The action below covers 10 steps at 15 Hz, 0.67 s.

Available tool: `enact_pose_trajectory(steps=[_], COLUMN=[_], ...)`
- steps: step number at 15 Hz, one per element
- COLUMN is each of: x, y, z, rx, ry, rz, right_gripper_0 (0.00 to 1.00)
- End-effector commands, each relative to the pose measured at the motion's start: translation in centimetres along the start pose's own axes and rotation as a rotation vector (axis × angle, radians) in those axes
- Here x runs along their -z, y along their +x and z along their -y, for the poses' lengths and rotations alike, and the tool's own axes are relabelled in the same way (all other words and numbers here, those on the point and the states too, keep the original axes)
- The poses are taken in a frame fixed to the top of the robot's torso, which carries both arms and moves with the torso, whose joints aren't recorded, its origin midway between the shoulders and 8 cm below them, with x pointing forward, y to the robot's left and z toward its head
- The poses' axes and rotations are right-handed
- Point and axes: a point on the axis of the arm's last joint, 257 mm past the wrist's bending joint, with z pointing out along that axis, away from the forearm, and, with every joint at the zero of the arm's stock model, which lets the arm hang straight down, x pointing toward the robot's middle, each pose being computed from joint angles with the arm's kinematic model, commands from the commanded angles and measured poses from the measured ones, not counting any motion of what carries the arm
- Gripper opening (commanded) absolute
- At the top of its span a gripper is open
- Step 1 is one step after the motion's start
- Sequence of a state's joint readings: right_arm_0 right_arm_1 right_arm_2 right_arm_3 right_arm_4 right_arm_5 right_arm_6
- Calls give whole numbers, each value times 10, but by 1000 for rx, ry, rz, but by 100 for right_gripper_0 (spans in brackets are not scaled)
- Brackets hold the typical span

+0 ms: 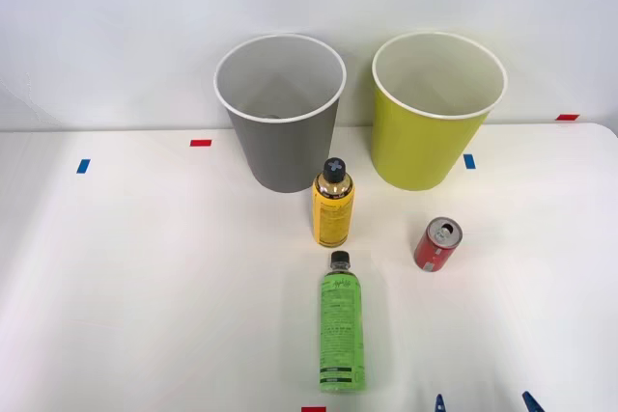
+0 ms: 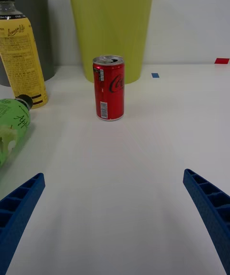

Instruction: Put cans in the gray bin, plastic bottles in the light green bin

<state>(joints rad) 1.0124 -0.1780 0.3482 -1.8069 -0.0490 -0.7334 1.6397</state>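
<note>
A red can (image 1: 438, 244) (image 2: 109, 88) stands upright on the white table, in front of the light green bin (image 1: 430, 132) (image 2: 111, 21). The gray bin (image 1: 281, 127) (image 2: 38, 21) stands to that bin's left. Just before the gray bin a yellow bottle (image 1: 332, 205) (image 2: 20, 59) with a dark cap stands upright. A green bottle (image 1: 341, 325) (image 2: 10, 126) lies flat nearer me, its black cap toward the bins. My right gripper (image 1: 485, 403) (image 2: 114, 175) is open and holds nothing, low at the table's near edge, with the red can straight ahead between its blue fingers (image 2: 211, 203).
Small red tape marks (image 1: 200, 143) and blue tape marks (image 1: 469, 161) lie on the table (image 1: 145, 287). Both bins stand against the white back wall. Open tabletop stretches to the left and right of the bottles and the can.
</note>
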Motion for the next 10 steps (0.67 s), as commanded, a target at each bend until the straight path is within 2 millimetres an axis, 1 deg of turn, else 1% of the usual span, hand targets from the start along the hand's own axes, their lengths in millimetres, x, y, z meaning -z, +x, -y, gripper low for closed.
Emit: enact_pose_trajectory(steps=[1,10], x=[0,0], y=[0,0], z=[0,0], rx=[0,0], ry=[0,0], rz=[0,0], right_gripper_0=[100,100])
